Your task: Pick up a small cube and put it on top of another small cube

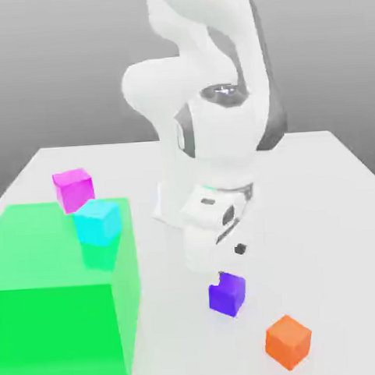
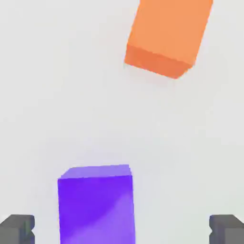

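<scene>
In the exterior view the arm stoops low at the frame's centre, its claw just above the purple cube, likely lined up for a grasp. The orange cube sits lower right on the bench; magenta and cyan cubes sit upper left by a green block.

The hand view adds the released claw: dark fingertips stand wide at the bottom corners, the purple cube between them, nearer the left one, the orange cube at the top.

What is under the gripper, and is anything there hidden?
The purple cube sits on the white table below the open gripper, untouched. In the exterior view, the arm covers part of the cube's far top edge.
</scene>
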You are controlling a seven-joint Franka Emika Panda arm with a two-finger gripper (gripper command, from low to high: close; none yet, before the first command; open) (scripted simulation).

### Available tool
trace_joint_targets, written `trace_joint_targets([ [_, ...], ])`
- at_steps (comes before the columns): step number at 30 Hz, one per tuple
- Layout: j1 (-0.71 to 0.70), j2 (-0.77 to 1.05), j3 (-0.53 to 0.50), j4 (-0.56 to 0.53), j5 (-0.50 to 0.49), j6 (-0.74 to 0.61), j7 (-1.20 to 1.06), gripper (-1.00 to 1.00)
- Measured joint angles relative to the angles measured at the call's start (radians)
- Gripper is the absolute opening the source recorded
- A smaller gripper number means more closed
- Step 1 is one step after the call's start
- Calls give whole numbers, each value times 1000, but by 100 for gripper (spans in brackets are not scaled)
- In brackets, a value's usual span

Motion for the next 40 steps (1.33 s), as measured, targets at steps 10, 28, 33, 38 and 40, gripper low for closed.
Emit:
trace_joint_targets([
  [10,-79,177,86,28,39,143,-33,-100],
  [28,-4,-21,85,239,-2,-268,10,-100],
  [33,20,60,100,383,-12,-329,24,-100],
  [38,18,189,102,399,-15,-217,27,100],
  [40,18,189,102,399,-15,-217,27,100],
])
